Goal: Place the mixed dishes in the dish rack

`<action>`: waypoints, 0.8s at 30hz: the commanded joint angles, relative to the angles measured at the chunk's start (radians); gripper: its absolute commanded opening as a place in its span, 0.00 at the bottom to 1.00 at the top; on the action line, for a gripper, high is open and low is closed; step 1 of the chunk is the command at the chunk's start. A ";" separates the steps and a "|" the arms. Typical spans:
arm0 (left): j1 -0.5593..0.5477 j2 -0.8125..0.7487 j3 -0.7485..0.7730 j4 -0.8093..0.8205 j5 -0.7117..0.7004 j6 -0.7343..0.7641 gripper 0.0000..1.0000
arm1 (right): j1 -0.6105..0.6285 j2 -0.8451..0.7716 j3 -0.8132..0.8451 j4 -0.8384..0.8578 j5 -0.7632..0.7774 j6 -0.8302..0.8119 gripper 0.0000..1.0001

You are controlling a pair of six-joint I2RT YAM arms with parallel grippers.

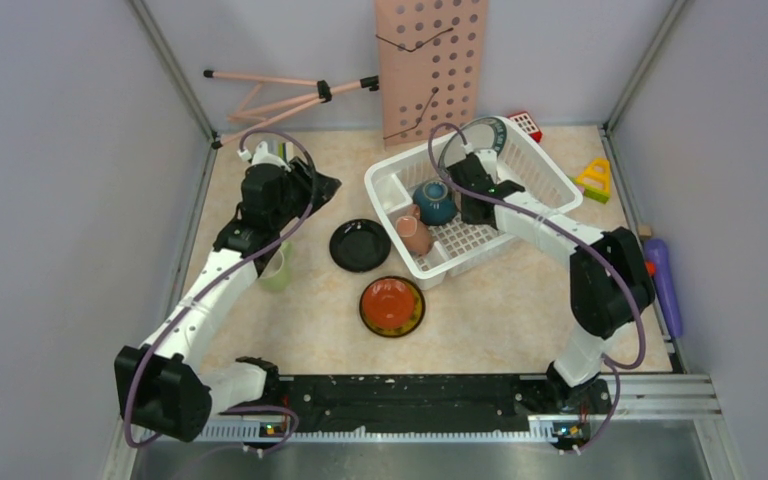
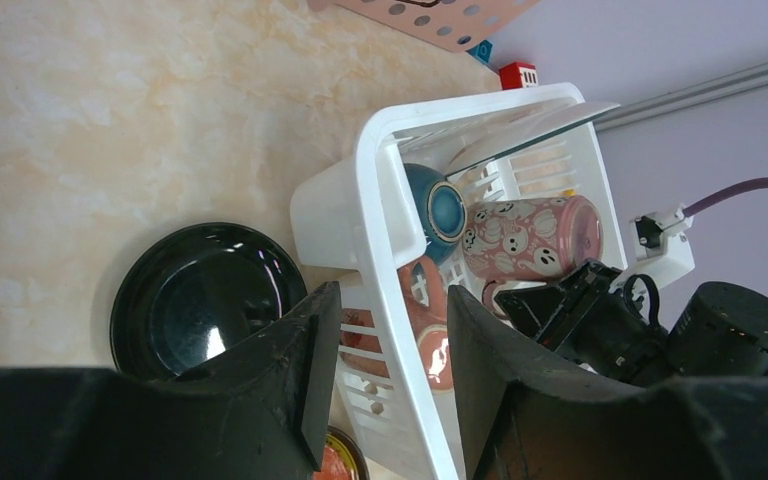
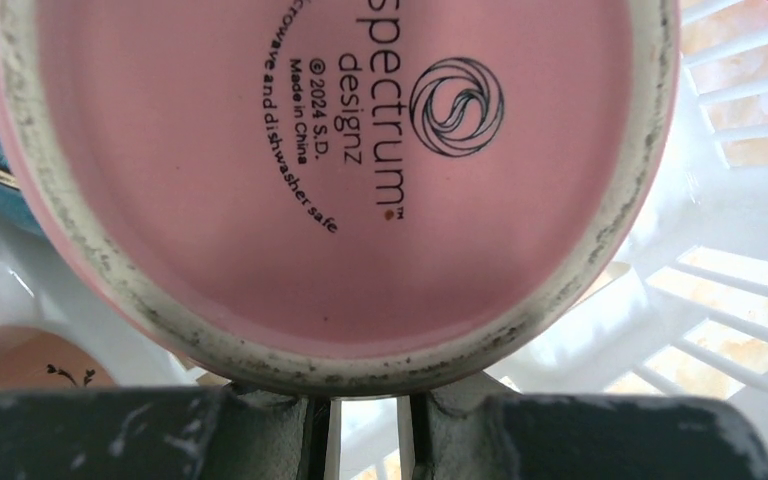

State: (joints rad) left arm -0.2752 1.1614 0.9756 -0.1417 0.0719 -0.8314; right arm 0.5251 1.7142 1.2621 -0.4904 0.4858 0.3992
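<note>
The dish rack [image 2: 335, 215] sits right of centre in the top view. The right gripper [image 3: 370, 425] is inside it, fingers drawn nearly together with only a thin slit between them. The base of a pink patterned cup [image 3: 340, 170] is hard against the fingertips. It seems pinched by its handle, though the contact itself is hidden. In the left wrist view this cup lies on its side to the right of the teal bowl [image 2: 445, 208].

Another pinkish cup [image 1: 415, 235] stands in the rack's lower-left part. A white plate with a dark patterned rim [image 1: 490, 133] stands on edge at the rack's upper end.

The left gripper [image 2: 390, 295] is partly open and holds nothing. It is just left of the rack, above the table.

A black plate [image 1: 360, 245] lies beside the rack's left wall. A red plate [image 1: 392, 305] lies below it in the frame. A light green mug [image 1: 278, 272] stands further left, partly under the left arm.
</note>
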 commanded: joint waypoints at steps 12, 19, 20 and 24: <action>0.005 0.103 -0.006 0.107 0.065 0.009 0.48 | 0.050 -0.047 0.173 -0.191 -0.086 0.008 0.00; 0.005 0.171 0.012 0.117 0.129 -0.009 0.47 | 0.050 -0.019 0.157 -0.190 -0.148 0.031 0.00; 0.005 0.172 0.011 0.120 0.129 -0.012 0.47 | 0.050 -0.023 0.141 -0.168 -0.154 0.034 0.00; 0.005 0.170 0.008 0.127 0.130 -0.017 0.47 | 0.050 -0.011 0.130 -0.135 -0.191 0.063 0.07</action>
State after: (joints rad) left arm -0.2745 1.3403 0.9722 -0.0807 0.1802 -0.8417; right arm 0.5499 1.7283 1.3724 -0.7719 0.3519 0.4248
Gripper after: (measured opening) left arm 0.473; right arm 0.185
